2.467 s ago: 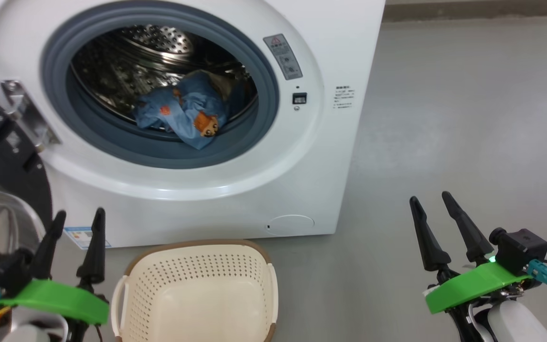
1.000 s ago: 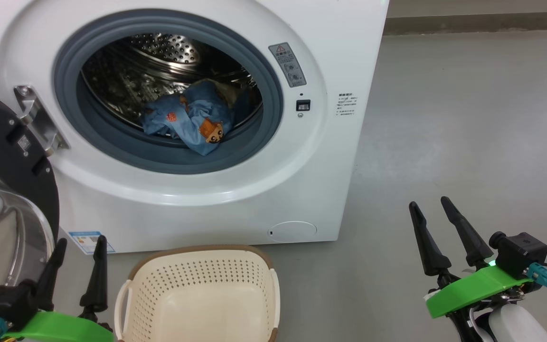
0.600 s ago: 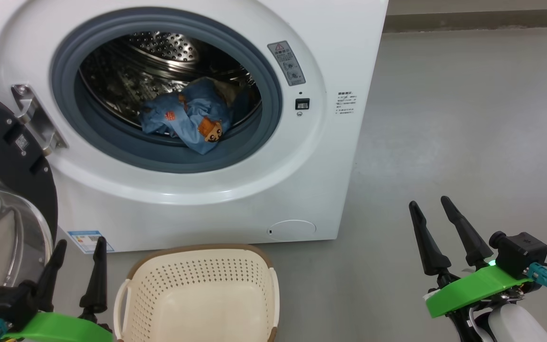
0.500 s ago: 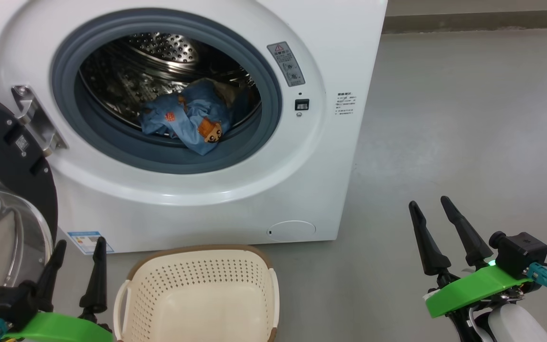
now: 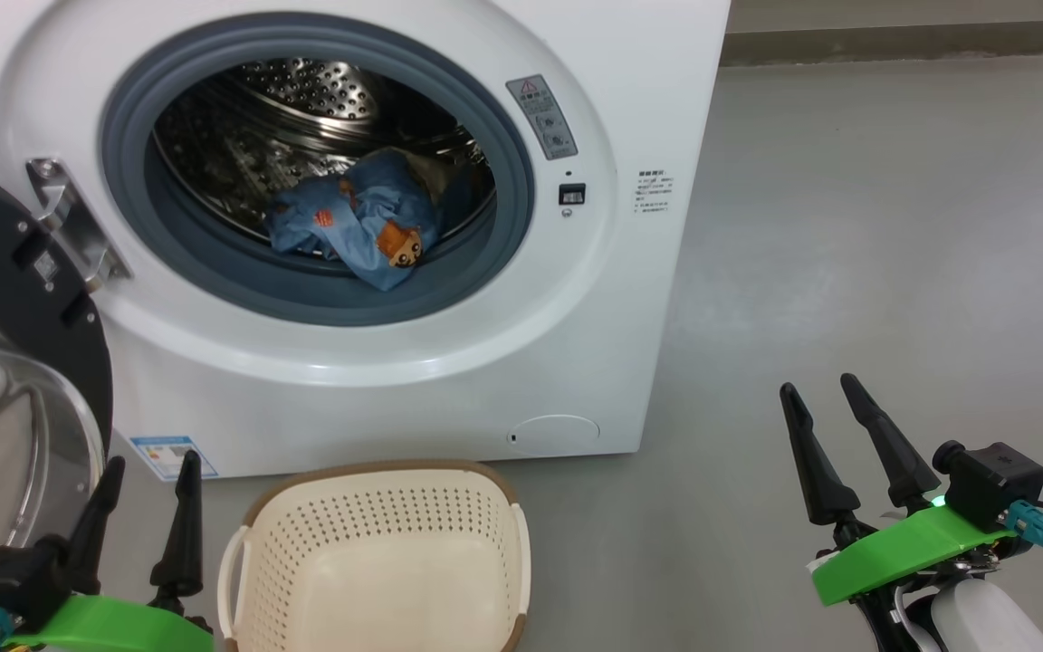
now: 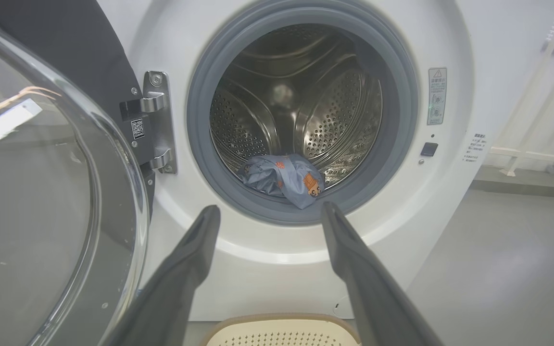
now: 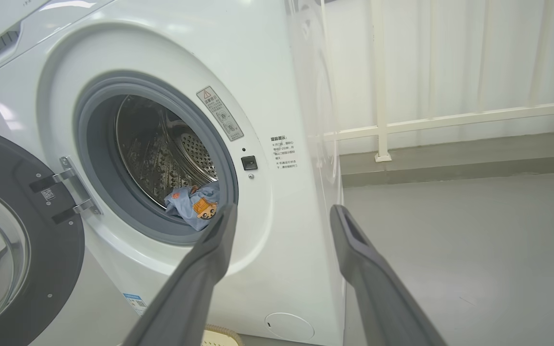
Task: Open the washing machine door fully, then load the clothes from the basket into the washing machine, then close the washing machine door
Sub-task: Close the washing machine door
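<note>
The white washing machine (image 5: 449, 362) fills the upper left of the head view, its steel drum exposed. Its black door (image 5: 5, 272) hangs open at the far left, glass bowl facing me. Light-blue clothes (image 5: 354, 226) with orange bears lie at the drum's front lip, touching the grey gasket; they show too in the left wrist view (image 6: 284, 178) and the right wrist view (image 7: 195, 206). The cream basket (image 5: 377, 561) stands on the floor before the machine with nothing in it. My left gripper (image 5: 150, 466) is open beside the basket. My right gripper (image 5: 820, 385) is open over bare floor.
Grey floor (image 5: 893, 226) stretches to the right of the machine. A white railing (image 7: 450, 117) and a low kerb run along the wall behind. The open door's glass bowl (image 6: 41, 216) bulges close to my left gripper's left side.
The head camera has shifted slightly, so the picture slid a little. Both grippers stay open but have moved; clothes, basket and door have not moved.
</note>
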